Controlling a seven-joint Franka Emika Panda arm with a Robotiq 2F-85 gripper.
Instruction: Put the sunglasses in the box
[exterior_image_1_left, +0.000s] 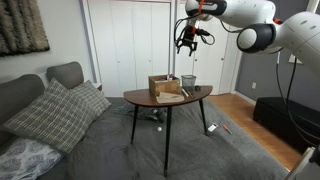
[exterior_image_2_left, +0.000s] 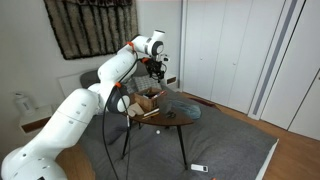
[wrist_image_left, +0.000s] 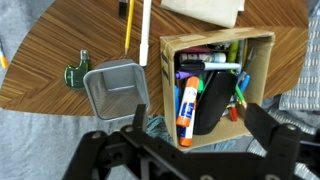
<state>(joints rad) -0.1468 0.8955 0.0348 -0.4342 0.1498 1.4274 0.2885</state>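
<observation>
Spread wide and empty, the tool (wrist_image_left: 195, 125) hangs over the cluttered box (wrist_image_left: 169, 90), a grey tin (wrist_image_left: 115, 92) just beside it.

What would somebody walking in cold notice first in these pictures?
The big white arm stands out first, its end effector open and poised high above a small wooden table. In the wrist view, the box directly below is crammed with pens and a glue stick. A grey tin sits beside it.
</observation>
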